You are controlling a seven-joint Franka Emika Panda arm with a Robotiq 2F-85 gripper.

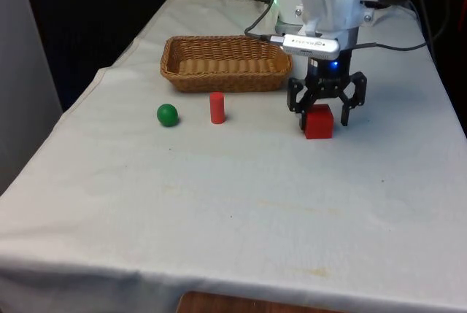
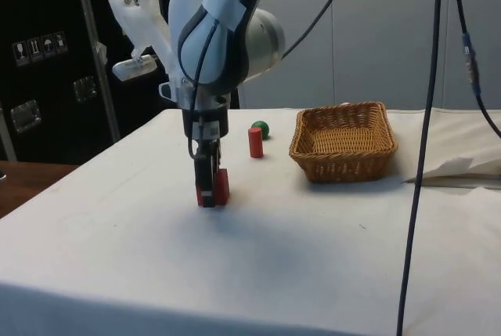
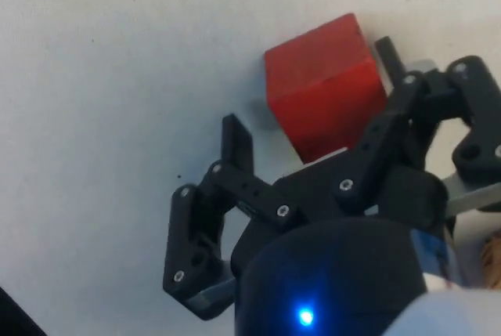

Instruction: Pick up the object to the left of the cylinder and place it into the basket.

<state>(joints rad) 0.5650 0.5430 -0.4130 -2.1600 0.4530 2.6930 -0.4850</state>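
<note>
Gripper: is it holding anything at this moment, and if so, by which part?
Nothing is held. The black two-finger gripper stands open around the red wooden cube, which rests on the white cloth; the wrist view shows gaps between fingers and cube.

A robotics lab: a cloth-draped tabletop (image 1: 241, 203), hanging cables (image 2: 427, 117), and dark cabinets (image 2: 39, 54) behind it.

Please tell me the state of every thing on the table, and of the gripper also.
Gripper: open, low at the table, fingers around the red cube.
Red cube: on the cloth, not lifted.
Red cylinder: upright, untouched.
Green ball: resting on the cloth.
Basket: empty.
</note>
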